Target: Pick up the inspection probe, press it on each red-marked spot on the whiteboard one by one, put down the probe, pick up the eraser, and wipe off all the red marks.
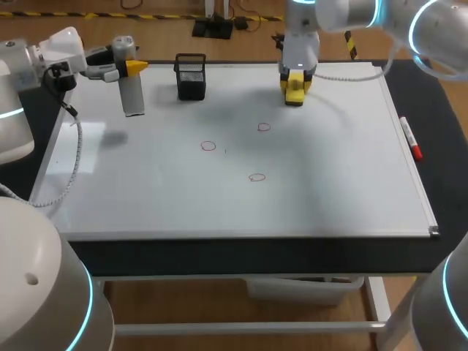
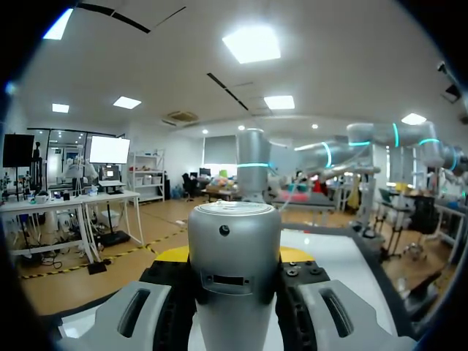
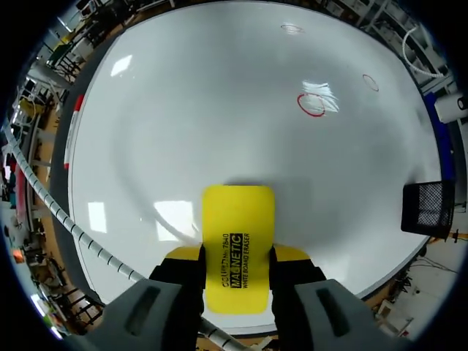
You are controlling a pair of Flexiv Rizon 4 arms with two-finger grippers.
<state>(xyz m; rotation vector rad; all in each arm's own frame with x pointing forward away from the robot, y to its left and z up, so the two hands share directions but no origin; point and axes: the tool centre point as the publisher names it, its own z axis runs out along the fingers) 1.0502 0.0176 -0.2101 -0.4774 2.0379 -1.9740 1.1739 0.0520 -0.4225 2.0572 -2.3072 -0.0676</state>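
Observation:
The silver cylindrical probe (image 1: 131, 93) hangs above the whiteboard's (image 1: 146, 190) far left part, with my left gripper (image 1: 130, 69) shut on it. In the left wrist view the probe (image 2: 234, 256) fills the space between the fingers. At the board's far side, right of middle, my right gripper (image 1: 295, 88) points down with its fingers pressed against both sides of the yellow eraser (image 1: 294, 92). The right wrist view shows the eraser (image 3: 235, 248) held between the yellow tips. Three red circles (image 1: 208, 146) (image 1: 263, 127) (image 1: 256, 177) mark the middle of the board.
A black mesh cup (image 1: 190, 77) stands at the far edge between the two grippers, seen also beside the right gripper as the cup (image 3: 428, 208). A red-capped marker (image 1: 409, 137) lies on the board's right rim.

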